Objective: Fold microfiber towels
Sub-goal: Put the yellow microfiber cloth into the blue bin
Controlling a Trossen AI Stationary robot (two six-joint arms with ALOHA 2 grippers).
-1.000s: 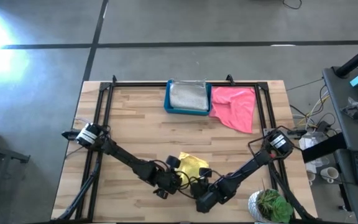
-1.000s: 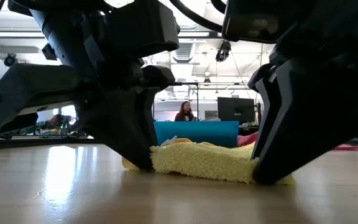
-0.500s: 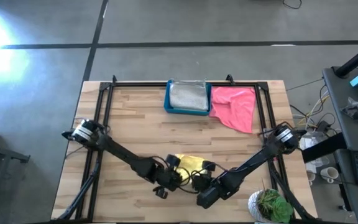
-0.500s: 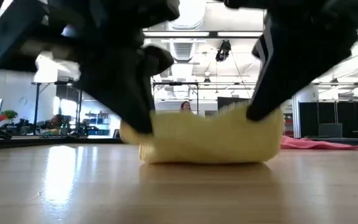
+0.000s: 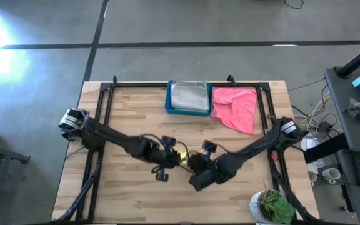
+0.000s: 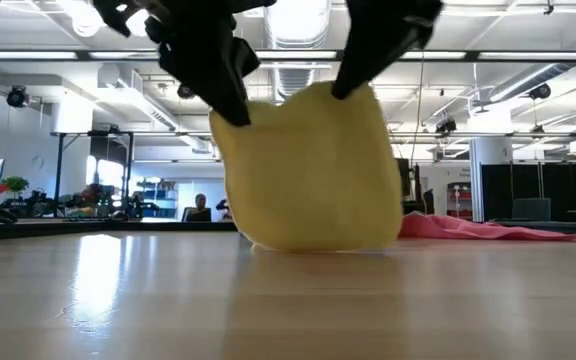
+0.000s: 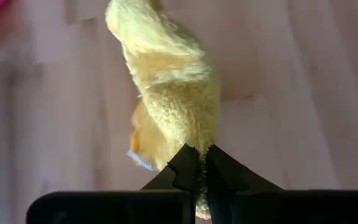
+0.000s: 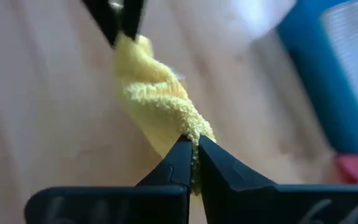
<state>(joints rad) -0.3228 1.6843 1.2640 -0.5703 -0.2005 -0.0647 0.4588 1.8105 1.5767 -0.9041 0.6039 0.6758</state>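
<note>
Left pincer (image 6: 230, 108) and right pincer (image 6: 353, 88) are each gripping an upper corner of the yellow towel (image 6: 313, 170), which is hanging above the tabletop (image 6: 288, 300), lower edge touching it. Pink towel (image 5: 236, 106) is lying beside the blue bin (image 5: 189, 111).

Table (image 5: 130, 119): the light wooden top I work over, with a black frame along its far edge and sides.
Blue bin (image 5: 189, 98): on my table at the middle of the far edge, rectangular.
Potted plant (image 5: 272, 206): at the table's near right corner, well apart from the bin, leafy green in a pale pot.
Desk (image 5: 358, 125): off the table's right side, dark, strewn with cables.
Person (image 6: 201, 206): beyond the table's far edge in the low view, small and far off in the room.
</note>
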